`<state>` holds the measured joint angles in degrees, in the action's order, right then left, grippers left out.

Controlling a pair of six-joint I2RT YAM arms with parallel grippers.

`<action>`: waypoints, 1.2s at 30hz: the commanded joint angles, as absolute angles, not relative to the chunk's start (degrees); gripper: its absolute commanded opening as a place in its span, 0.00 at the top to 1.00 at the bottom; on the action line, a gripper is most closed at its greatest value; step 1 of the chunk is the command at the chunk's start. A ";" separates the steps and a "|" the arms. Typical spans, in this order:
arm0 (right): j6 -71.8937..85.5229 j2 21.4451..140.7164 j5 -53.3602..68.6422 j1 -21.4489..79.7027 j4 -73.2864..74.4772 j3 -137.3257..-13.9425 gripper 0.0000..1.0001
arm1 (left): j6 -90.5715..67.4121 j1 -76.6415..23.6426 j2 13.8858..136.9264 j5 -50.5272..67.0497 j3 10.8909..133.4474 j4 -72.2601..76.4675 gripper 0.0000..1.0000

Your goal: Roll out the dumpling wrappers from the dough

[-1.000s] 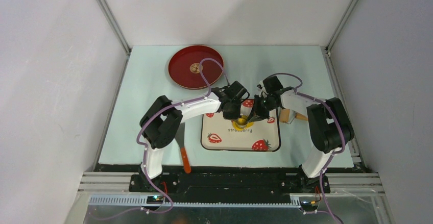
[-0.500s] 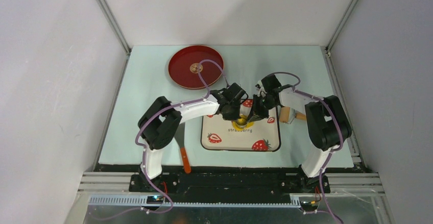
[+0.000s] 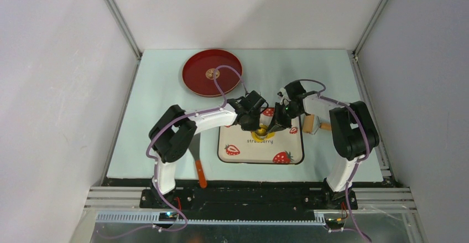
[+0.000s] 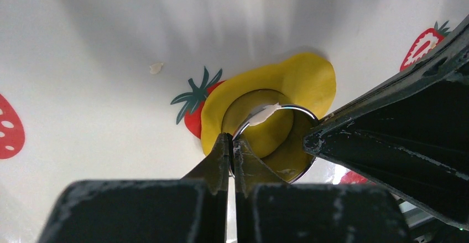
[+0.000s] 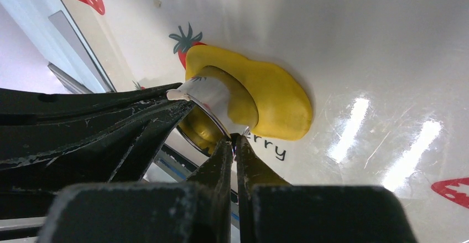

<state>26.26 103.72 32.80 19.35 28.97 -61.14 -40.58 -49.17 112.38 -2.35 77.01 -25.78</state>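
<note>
Meanwhile, a metal ring (image 5: 213,96) sits in the dough (image 4: 301,77), red plate (image 3: 196,78) beyond.

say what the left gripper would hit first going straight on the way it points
The metal ring cutter; the left gripper is shut on its rim. Pushed further it would likely press into the yellow dough on the strawberry mat, though depth is unclear.

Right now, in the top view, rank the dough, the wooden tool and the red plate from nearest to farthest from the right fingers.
1. Dough: on the mat, at the right fingers.
2. Wooden tool: just right of the mat.
3. Red plate: far side, to the left.
</note>
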 commanded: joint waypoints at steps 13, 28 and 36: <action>23.48 112.87 17.83 18.99 30.36 -58.29 1.00 | -40.63 -50.67 117.67 -1.42 72.44 -25.65 1.00; 23.88 114.85 15.38 18.67 30.46 -58.04 1.00 | -40.44 -50.72 118.08 -1.05 72.89 -25.55 1.00; 24.62 113.86 13.60 20.36 31.34 -57.93 1.00 | -40.62 -50.87 117.47 -1.52 71.11 -24.67 1.00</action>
